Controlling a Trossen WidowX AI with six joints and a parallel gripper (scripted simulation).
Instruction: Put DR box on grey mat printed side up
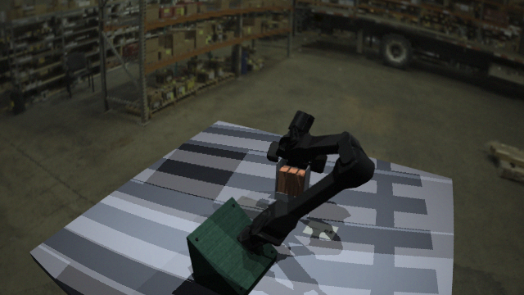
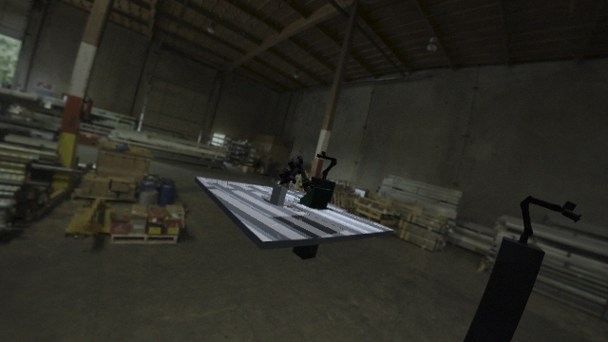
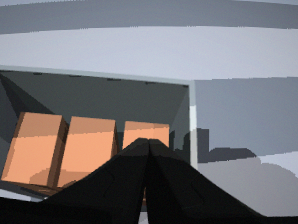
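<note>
Closed, empty claw over a bin of three orange boxes

Top view: the black arm [image 1: 317,196] [image 2: 295,162] arches over the worktop [image 1: 139,221] [image 2: 285,228], its claw [image 1: 296,157] [image 2: 283,181] [image 3: 147,148] above the bin [image 1: 307,180] [image 2: 277,196] [image 3: 194,120]. All three boxes [image 1: 291,181] [image 3: 87,150] stand inside; I cannot tell which is DR.

Exterior view: the arm bends down toward the bin.

Wrist view: the fingertips meet, overlapping the rightmost box; contact is unclear.

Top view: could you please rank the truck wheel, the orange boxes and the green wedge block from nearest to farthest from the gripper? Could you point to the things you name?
1. Orange boxes [image 1: 291,183] [image 3: 87,152]: in the bin, just below it.
2. Green wedge block [image 1: 221,235] [image 2: 315,199]: under the arm's foot.
3. Truck wheel [image 1: 396,50]: far across the floor.
</note>
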